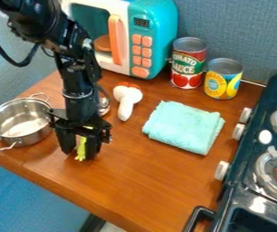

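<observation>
"Where's the yellow-green thing (81, 148)?"
"In the camera view, at the lower end of the gripper (80, 156), partly hidden by it. Whether it's gripped, I can't tell."
"What's around?"
"On the counter (137, 174), a metal pot (21, 118) just beside; a folded cloth (183, 127) farther right."

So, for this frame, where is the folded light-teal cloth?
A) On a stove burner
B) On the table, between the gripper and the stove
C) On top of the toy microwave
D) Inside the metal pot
B: the cloth lies on the wooden tabletop, with the gripper to one side and the stove to the other.
</observation>
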Robot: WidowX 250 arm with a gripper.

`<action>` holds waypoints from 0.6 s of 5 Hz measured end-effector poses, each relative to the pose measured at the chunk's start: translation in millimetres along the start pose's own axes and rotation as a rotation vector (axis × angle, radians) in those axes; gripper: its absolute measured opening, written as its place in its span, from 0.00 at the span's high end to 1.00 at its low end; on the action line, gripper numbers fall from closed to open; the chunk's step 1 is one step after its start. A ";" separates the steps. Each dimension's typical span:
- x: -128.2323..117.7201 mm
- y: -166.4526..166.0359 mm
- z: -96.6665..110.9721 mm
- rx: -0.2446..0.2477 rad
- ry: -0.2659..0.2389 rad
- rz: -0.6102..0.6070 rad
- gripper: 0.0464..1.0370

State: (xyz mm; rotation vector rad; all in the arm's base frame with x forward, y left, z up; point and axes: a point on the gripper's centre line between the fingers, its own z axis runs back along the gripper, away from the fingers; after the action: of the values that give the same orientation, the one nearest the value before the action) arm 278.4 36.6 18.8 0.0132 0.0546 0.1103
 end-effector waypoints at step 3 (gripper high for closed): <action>-4.6 4.0 17.1 0.026 -0.045 0.043 0.61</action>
State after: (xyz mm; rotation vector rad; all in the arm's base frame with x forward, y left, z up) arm 274.2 39.9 36.2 0.0430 0.0103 0.1527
